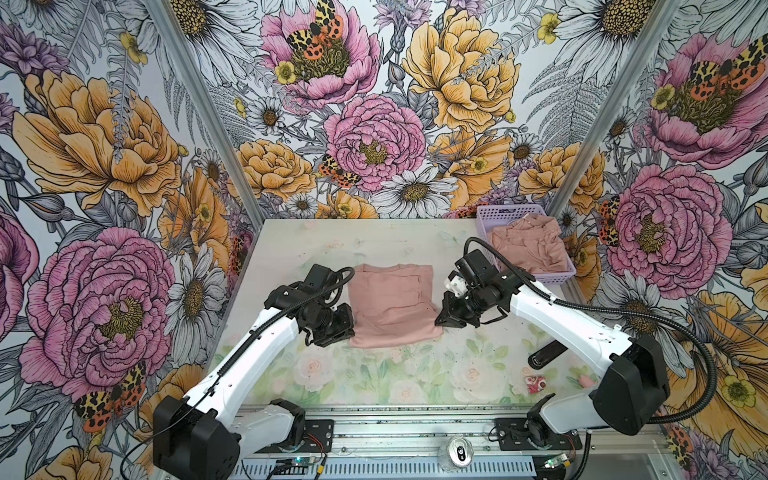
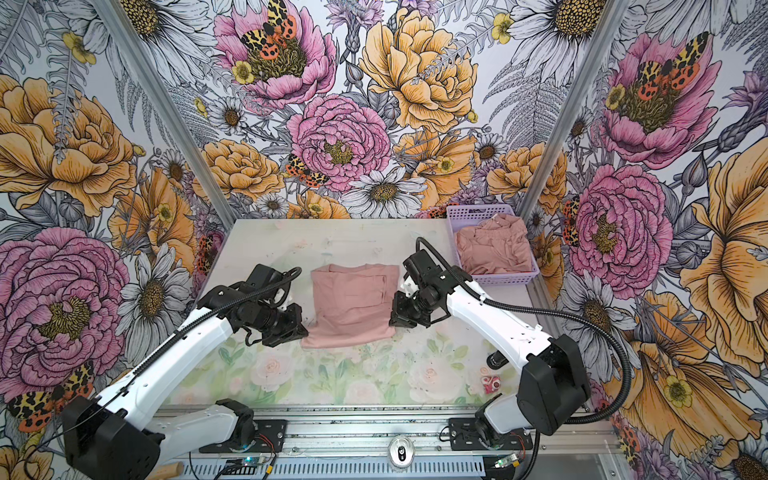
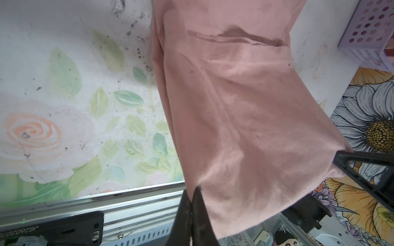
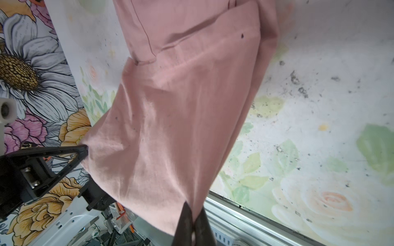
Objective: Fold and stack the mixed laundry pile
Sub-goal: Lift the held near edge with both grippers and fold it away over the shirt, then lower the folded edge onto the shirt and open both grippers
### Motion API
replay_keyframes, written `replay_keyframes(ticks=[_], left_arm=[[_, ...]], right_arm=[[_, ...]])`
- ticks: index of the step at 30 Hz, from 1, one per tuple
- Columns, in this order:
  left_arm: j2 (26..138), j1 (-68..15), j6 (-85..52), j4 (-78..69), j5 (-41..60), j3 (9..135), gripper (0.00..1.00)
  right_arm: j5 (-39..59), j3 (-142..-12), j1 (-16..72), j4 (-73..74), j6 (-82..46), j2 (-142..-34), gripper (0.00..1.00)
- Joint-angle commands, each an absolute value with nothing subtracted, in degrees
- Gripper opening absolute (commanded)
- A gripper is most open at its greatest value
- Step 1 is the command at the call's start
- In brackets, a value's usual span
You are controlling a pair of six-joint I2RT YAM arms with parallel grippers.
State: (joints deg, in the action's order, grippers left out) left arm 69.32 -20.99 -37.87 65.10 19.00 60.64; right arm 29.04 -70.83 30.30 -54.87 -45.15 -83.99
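In both top views the left gripper [image 1: 348, 332] sits at the near-left corner of the folded dusty-pink garment [image 1: 392, 303], mid-surface [image 1: 374, 239]. The left wrist view shows its jaws pressed together, pinching that corner clear of the surface. The right gripper [image 1: 440, 320] pinches the near-right corner likewise, plain in the right wrist view. Far right, more pink garments [image 1: 530, 247] fill the lavender basket [image 1: 498, 210]. Bare surface lies open beyond the garment and nearer than it.
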Motion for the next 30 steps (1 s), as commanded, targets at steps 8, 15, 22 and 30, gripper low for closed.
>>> replay_keyframes(ticks=[8,15,22,30], left_arm=[[86.58,-14.41,-25.91,65.30,18.97,78.46,0.00],[96.24,-11.34,-22.58,65.21,18.89,86.65,0.00],[104.79,-9.06,-20.40,65.21,19.61,93.47,0.00],[114.96,-8.11,-18.88,65.17,20.06,100.37,0.00]], right_arm=[[30.83,-87.46,24.20,-55.59,-38.40,-99.81,0.00],[32.93,-99.66,20.99,-58.55,-34.69,-110.91,0.00],[33.76,-108.38,18.83,-60.12,-33.25,-119.00,0.00],[33.74,-116.76,17.83,-59.94,-31.76,-128.44,0.00]])
